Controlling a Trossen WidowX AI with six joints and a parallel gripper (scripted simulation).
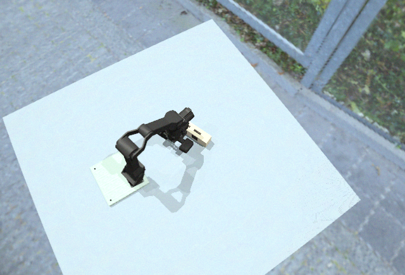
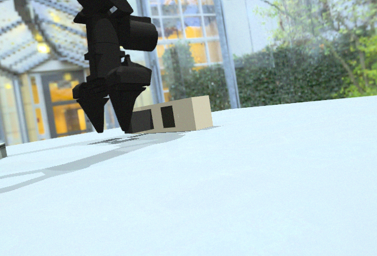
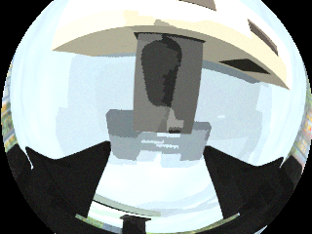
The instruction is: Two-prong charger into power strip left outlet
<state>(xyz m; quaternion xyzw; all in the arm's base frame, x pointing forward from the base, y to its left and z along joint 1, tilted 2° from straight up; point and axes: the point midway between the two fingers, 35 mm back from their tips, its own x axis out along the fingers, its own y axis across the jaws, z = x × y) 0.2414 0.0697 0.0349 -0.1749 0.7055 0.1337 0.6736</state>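
Note:
The cream power strip (image 1: 205, 140) (image 2: 182, 115) (image 3: 97, 38) lies on the table, with a dark outlet patch (image 2: 168, 116) (image 3: 245, 65) on its side face, right of the charger. The dark grey charger (image 2: 142, 120) (image 3: 190, 83) stands against that side face, at the left outlet. Its prongs are not visible, and the arm hides it in the top view. My gripper (image 2: 113, 130) (image 3: 158, 150) is open and empty, fingers pointing down, tips low over the table. In the wrist view the fingertips are on either side, just short of the charger's near end.
The pale square table (image 1: 245, 183) (image 2: 243, 186) carries the strip and the arm's light base plate (image 1: 111, 183). The arm (image 1: 160, 124) reaches from the plate toward the strip. Arm and gripper shadows fall on the table and charger.

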